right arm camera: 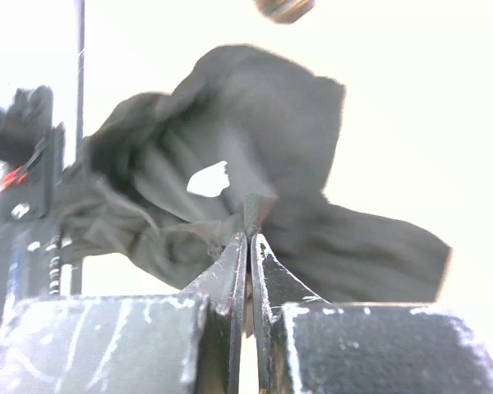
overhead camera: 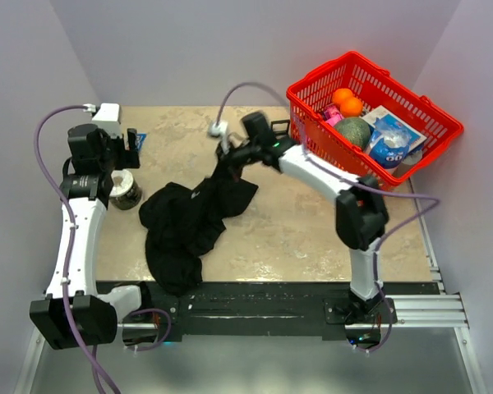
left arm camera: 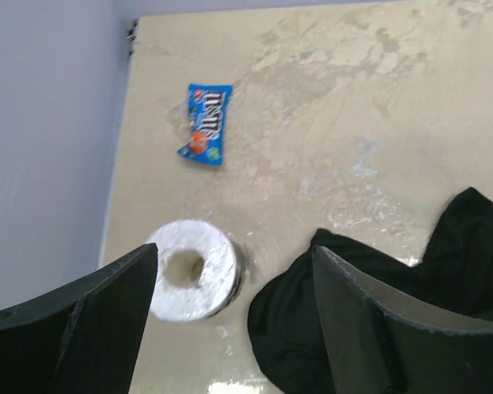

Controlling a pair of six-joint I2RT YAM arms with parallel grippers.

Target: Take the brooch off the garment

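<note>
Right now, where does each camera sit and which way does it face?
Top external: above and behind the bases, facing down on the beige stone table and red plastic basket; both arms show.
Left wrist: on the left arm, facing down past its open left gripper at a pale round tin and a blue candy packet.
Right wrist: looks along the shut right gripper, pinching the black T-shirt.
Shared: T-shirt in all three; tin in the first two.

Black tee [overhead camera: 181, 230] bunched, far end pinched up (R claw [right arm camera: 248, 238]).
</note>
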